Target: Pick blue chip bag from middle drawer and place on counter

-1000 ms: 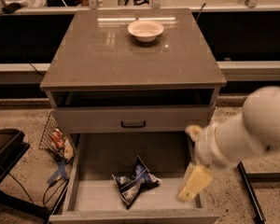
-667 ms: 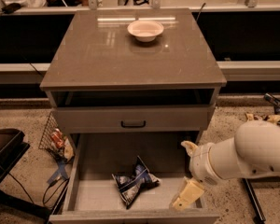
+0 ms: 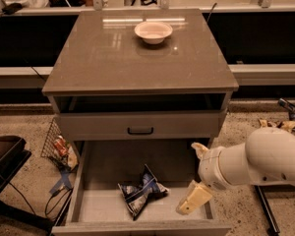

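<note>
Dark-blue foil, the blue chip bag (image 3: 140,191) lay crumpled in the open middle drawer (image 3: 105,163); the gripper (image 3: 189,177) hung just beside it, jaws spread wide, empty.

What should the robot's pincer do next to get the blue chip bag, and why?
Probably slide the pincer left and a little lower, toward the blue chip bag. The bag lies loose on the floor of the open middle drawer, while the open pincer hangs over the drawer's right side, not touching the bag.
</note>
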